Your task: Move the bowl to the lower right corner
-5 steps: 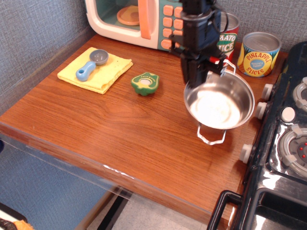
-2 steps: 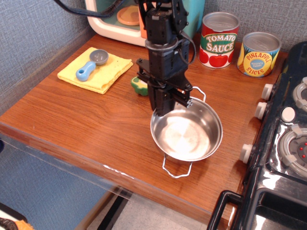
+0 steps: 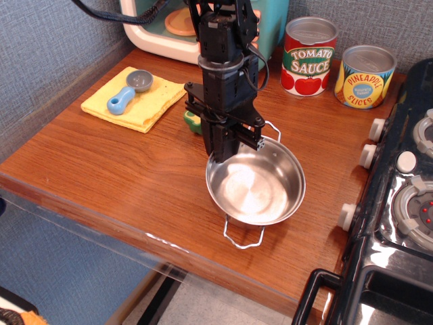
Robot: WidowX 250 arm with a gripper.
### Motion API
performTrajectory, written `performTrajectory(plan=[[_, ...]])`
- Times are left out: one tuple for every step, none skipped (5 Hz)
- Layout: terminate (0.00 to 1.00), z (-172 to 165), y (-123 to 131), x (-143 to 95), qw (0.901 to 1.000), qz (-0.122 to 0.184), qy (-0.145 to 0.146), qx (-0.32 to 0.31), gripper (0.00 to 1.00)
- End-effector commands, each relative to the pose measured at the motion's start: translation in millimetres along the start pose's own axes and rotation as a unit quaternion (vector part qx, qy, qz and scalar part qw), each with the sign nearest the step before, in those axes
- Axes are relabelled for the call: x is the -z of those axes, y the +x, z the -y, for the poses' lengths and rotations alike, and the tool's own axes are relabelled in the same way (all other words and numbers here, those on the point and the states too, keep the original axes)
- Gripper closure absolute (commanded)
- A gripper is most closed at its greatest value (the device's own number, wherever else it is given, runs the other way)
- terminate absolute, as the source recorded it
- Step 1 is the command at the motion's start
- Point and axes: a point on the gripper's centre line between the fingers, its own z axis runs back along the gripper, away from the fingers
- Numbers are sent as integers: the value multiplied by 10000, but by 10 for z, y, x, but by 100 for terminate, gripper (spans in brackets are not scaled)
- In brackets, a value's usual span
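The bowl (image 3: 260,189) is a shiny round steel pot with two wire loop handles. It sits low over the brown tabletop, near the front edge and right of the middle. My black gripper (image 3: 226,150) comes down from above and is shut on the bowl's far left rim. One handle sticks out toward the front edge, the other toward the back. The lower right corner (image 3: 318,271) of the wood top lies just right of and in front of the bowl, beside the stove.
A toy stove (image 3: 399,203) borders the table's right side. A tomato sauce tin (image 3: 308,55) and a pineapple tin (image 3: 365,76) stand at the back right. A toy microwave (image 3: 176,27), a yellow cloth with a blue scoop (image 3: 128,91) and a green bell pepper toy (image 3: 193,122) lie at the back left.
My gripper has carried the bowl from the back right, near the tins, forward and left toward the front edge, and lower over the table.
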Motion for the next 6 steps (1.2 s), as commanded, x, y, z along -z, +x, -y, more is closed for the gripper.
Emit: performTrajectory(plan=[[0,-12,48,-103,10000,-27,1,58,0],[0,-28,48,-171,10000,-6,58,58,0],[0,2,64,-355,9991,301,239,169,0],[0,32,90,-395,9987,346,352,95,0],[0,25,119,-335,9992,254,314,15,0],[0,25,119,-335,9992,254,314,15,0]])
